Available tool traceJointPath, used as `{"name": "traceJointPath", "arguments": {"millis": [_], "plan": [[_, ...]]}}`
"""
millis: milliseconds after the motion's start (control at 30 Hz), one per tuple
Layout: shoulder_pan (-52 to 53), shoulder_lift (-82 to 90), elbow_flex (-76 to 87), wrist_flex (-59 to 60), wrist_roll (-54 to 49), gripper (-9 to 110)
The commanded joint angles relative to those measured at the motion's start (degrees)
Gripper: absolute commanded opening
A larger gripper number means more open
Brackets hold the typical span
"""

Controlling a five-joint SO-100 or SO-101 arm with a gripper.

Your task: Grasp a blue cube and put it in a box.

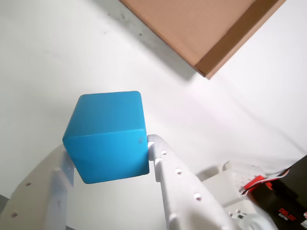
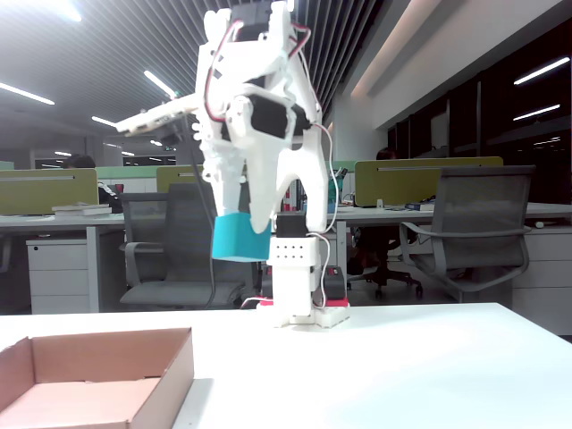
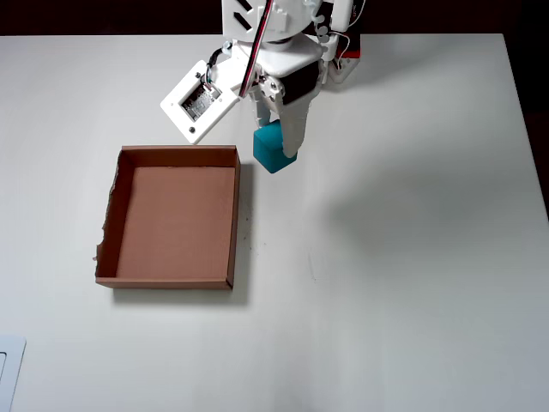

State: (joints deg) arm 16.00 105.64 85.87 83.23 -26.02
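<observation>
One gripper [image 1: 109, 158] clamps the blue cube [image 1: 106, 136] between its jaws, held above the desk [image 3: 412, 257] near the far edge, just right of the box [image 3: 233, 215] in the overhead view. Arm parts partly hide the cube from overhead.

Table [image 3: 412, 257]: white, matte, fills the overhead view; a few small dark specks at its middle.
Pale object [image 3: 9, 371]: flat, at the 8 o'clock corner of the overhead view; too cropped to identify.
Office chairs: one [image 2: 469, 237] at 3 o'clock in the fixed view, another [image 2: 170, 255] at 9 o'clock.
Desk dividers [image 2: 427, 180]: yellow-green, behind the chairs.
Ceiling lights [image 2: 161, 85]: long strips, 11 o'clock.
</observation>
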Motion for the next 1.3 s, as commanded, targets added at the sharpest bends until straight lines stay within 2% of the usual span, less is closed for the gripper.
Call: {"name": "traceJointPath", "arguments": {"millis": [0, 333, 600, 900, 1267], "plan": [[2.9, -1.9, -6.5, 1.0, -0.8, 13], [12.9, -12.5, -18.9, 2.5, -4.0, 13], [18.0, -18.6, -22.1, 1.7, -5.6, 13], [20.5, -26.4, -27.5, 0.7, -6.2, 13], [18.2, -34.5, -31.4, -2.1, -6.9, 14]]}}
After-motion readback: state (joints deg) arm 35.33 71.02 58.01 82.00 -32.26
